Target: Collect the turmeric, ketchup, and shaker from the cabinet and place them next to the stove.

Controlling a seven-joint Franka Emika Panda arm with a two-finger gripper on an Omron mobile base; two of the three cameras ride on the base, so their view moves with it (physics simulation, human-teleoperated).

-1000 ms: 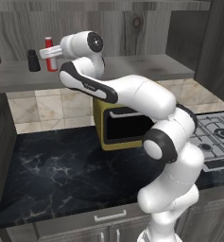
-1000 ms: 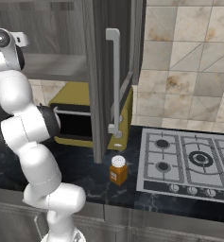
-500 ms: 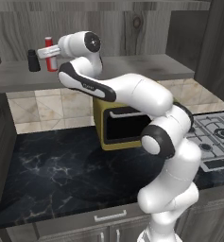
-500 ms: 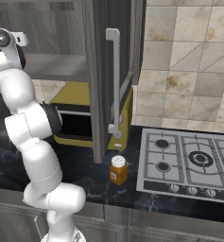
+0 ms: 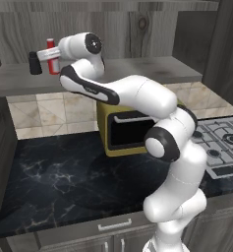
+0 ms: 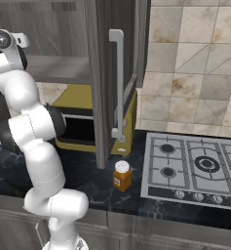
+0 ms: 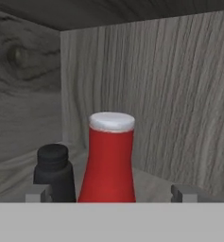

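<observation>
The ketchup, a slim red bottle with a pale cap, stands on the cabinet shelf with the black shaker just to its left. My gripper reaches in at bottle height and is open. In the hand view the ketchup stands between my two fingertips, untouched, and the shaker sits left of it. The turmeric, an orange jar with a white lid, stands on the dark counter just left of the stove.
The cabinet door with its long white handle hangs open over the counter. A yellow-olive microwave sits under the shelf. The cabinet's back and side walls close in behind the bottles.
The arm's elbow has shifted slightly to the left. The hand has stayed at the ketchup with its jaws open throughout.
</observation>
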